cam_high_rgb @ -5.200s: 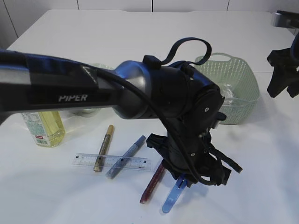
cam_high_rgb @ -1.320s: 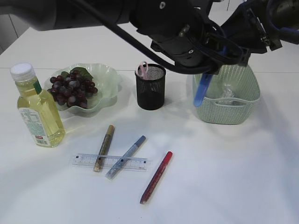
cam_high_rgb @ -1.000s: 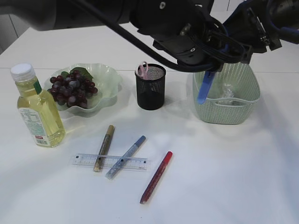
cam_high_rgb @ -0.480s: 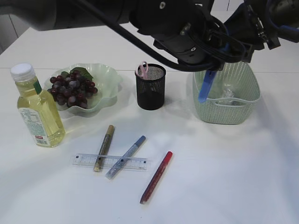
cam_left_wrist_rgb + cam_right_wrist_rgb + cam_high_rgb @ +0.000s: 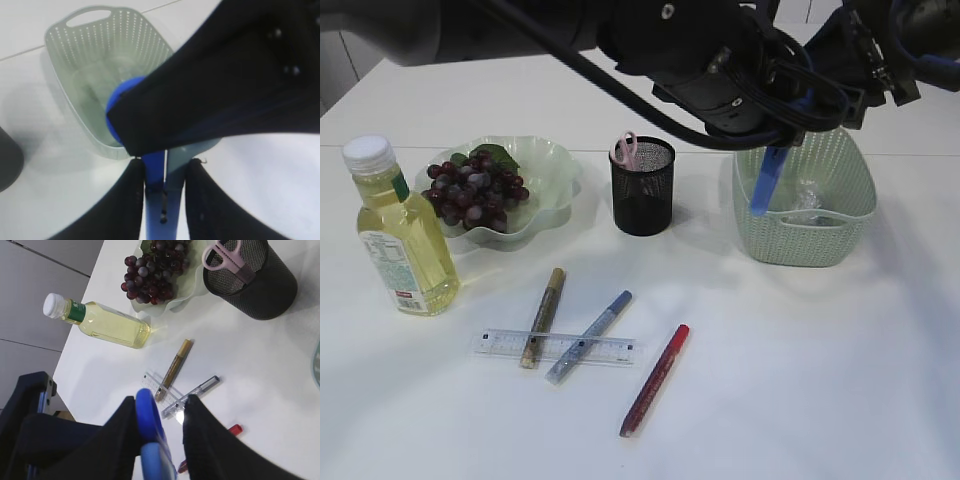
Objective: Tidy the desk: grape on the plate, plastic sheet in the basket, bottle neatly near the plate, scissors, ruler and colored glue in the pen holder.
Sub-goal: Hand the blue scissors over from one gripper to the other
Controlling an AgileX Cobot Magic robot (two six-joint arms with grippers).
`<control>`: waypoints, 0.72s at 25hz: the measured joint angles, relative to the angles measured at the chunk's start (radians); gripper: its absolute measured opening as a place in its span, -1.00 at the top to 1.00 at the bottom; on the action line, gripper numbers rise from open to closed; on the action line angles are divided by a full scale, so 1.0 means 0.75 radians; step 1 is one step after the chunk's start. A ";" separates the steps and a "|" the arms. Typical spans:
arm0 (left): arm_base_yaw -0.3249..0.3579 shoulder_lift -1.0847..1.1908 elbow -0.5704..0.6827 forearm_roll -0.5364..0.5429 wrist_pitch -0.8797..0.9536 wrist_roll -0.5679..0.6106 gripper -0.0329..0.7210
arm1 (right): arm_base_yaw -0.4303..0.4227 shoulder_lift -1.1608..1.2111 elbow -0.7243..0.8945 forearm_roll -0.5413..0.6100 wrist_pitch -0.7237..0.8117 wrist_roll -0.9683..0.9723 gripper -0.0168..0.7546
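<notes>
The left gripper (image 5: 164, 167) has its fingers (image 5: 131, 192) pinched on a blue glue pen (image 5: 767, 180), which hangs nearly upright above the green basket (image 5: 805, 245) at the far right. The right gripper (image 5: 160, 420) meets it there: the pen's blue end sits between its fingers (image 5: 200, 425), but whether they already press on it I cannot tell.

This looks like a hand-over of the pen from one arm to the other. Next, the right gripper needs a firm grip before the left lets go, then a carry left to the black pen holder (image 5: 642, 187), where pink scissors (image 5: 626, 150) already stand.

Grapes (image 5: 472, 190) lie on the plate (image 5: 555, 170); the bottle (image 5: 402, 240) stands just left of it. The ruler (image 5: 560, 347), on top of a gold pen (image 5: 542, 315) and a grey-blue pen (image 5: 590, 335), and a red pen (image 5: 655, 378) wait near the front.
</notes>
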 joint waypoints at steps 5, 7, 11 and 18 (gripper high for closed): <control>0.000 0.000 0.000 0.000 -0.002 -0.002 0.43 | 0.000 0.000 0.000 0.000 0.000 -0.001 0.33; 0.000 0.000 0.000 0.000 -0.002 -0.002 0.43 | 0.000 0.000 0.000 0.001 0.000 -0.003 0.42; 0.000 0.000 0.000 0.000 -0.005 -0.002 0.43 | 0.000 0.000 0.000 0.009 0.000 -0.003 0.53; 0.000 0.000 0.000 0.000 -0.031 -0.002 0.43 | 0.000 0.000 0.000 0.009 0.000 -0.003 0.56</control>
